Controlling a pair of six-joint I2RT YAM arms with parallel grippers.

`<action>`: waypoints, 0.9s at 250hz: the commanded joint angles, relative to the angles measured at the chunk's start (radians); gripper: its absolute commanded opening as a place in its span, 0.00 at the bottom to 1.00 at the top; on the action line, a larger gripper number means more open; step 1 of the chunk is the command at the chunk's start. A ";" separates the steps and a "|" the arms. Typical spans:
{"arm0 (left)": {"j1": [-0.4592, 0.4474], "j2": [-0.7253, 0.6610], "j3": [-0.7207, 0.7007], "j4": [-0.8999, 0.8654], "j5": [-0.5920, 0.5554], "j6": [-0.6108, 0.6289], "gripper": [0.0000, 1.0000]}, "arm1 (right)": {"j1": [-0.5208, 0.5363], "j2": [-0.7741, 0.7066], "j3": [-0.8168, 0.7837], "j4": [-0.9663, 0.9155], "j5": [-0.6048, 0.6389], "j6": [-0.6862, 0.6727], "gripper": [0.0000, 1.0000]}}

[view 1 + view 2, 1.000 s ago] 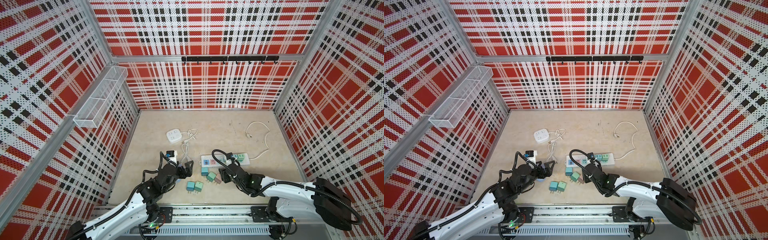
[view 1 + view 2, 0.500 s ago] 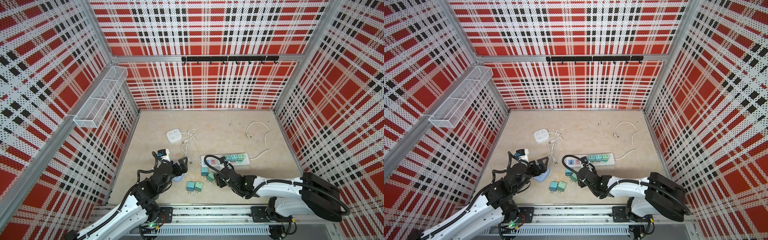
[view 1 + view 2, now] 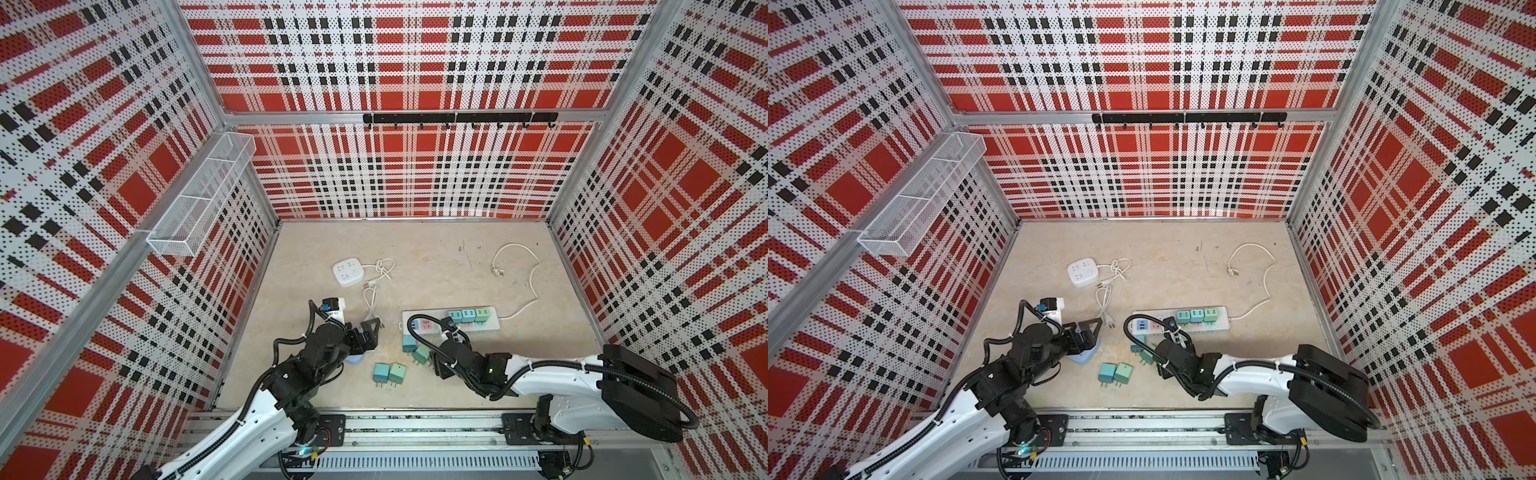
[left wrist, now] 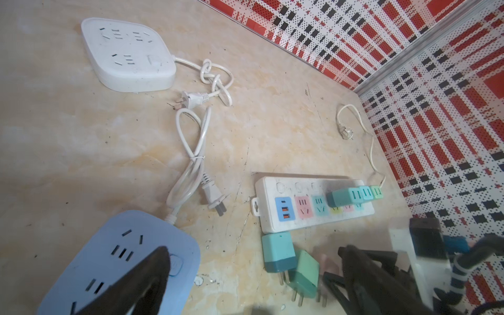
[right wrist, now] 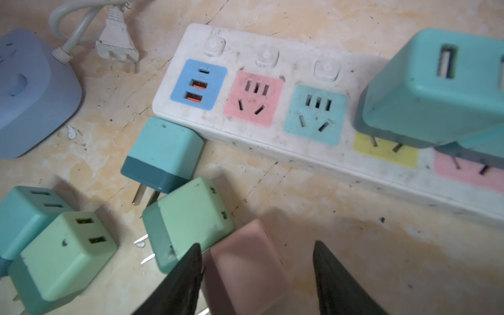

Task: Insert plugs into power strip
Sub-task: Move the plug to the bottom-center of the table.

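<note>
**Pink plug straddled, not yet gripped; three of eight seated**

- Table (image 3: 436, 249): plaid panels on three sides, a rail along the near edge. The far half is mostly bare, and the work crowds the near half.
- Power strip (image 5: 240, 35): lies flat near the middle. Seated plugs (image 3: 468, 316), three in a row, fill its cord end. The pink socket (image 5: 253, 98) and teal socket (image 5: 316, 114) are free.
- Left gripper (image 3: 368, 334): jaws spread wide and empty, hanging over the blue power cube (image 4: 122, 261), apart from the strip.
- Right gripper (image 5: 257, 244): jaws apart around the pink plug (image 5: 245, 272), which lies on the table just short of the strip. One finger (image 5: 188, 272) is close against it; a gap shows at the other finger. Nothing is clamped.
- Step, as I judge it: the pick of the pink plug. Next it calls for a square close, a lift, prongs turned down (they are hidden in the right wrist view) and a carry to a free socket.
- Room: the mint green plug (image 5: 191, 215) sits just beside the pink one, seemingly touching, so that finger has little space and may nudge it.
- A loose teal plug (image 5: 163, 152) rests against the strip's edge.
- The nearest seated plug stands tall beside the teal socket, so the pink socket looks the freer approach.
</note>
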 commanded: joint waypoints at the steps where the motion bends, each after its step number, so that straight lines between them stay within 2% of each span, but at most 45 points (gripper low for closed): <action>1: 0.005 -0.032 0.004 0.017 0.029 0.044 1.00 | 0.006 0.020 -0.012 -0.009 0.028 0.024 0.66; 83: 0.005 -0.039 -0.012 0.031 0.045 0.060 0.99 | 0.009 -0.004 -0.040 -0.054 0.025 0.048 0.68; 182: 0.005 -0.048 -0.019 0.045 0.049 0.057 0.99 | 0.015 -0.223 -0.107 -0.176 0.058 0.067 0.71; 225: 0.007 -0.050 -0.024 0.054 0.062 0.058 0.99 | 0.019 -0.244 -0.087 -0.179 0.044 0.046 0.76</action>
